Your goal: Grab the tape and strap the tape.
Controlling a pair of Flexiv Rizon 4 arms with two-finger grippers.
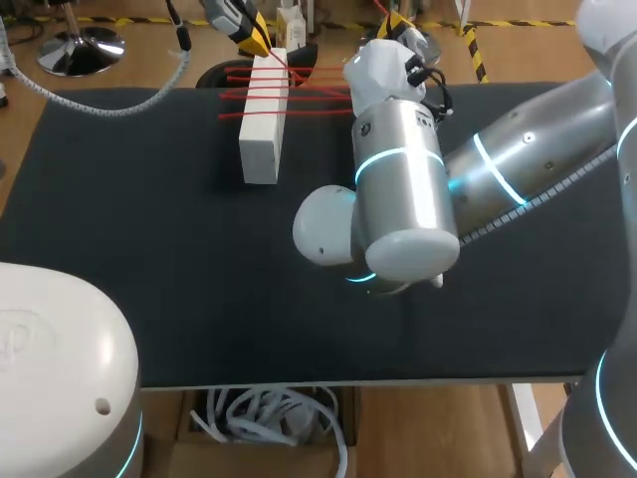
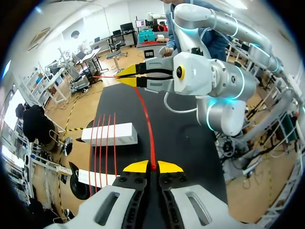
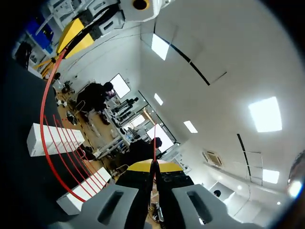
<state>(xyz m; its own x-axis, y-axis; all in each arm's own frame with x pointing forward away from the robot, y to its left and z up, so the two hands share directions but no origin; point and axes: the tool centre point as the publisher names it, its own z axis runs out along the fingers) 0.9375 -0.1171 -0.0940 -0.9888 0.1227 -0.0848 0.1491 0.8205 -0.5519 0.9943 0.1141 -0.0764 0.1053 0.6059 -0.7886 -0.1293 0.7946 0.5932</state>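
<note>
A thin red tape (image 2: 148,129) hangs slack between my two grippers above the table's far edge. My left gripper (image 2: 152,166) is shut on one end; in the head view the left gripper (image 1: 254,40) hangs just beyond the white block (image 1: 261,124). My right gripper (image 3: 153,166) is shut on the other end of the tape (image 3: 44,119); the right gripper (image 1: 396,24) is also over the far edge. Several red strands (image 1: 284,90) cross the block's far half. In the wrist views the strands (image 3: 71,152) span to a second white block (image 3: 83,193).
The black mat (image 1: 179,259) covers the table. My right arm's wrist and elbow (image 1: 398,189) hang over the mat's middle and hide the strands' right ends. My left arm's base (image 1: 60,378) fills the near left corner.
</note>
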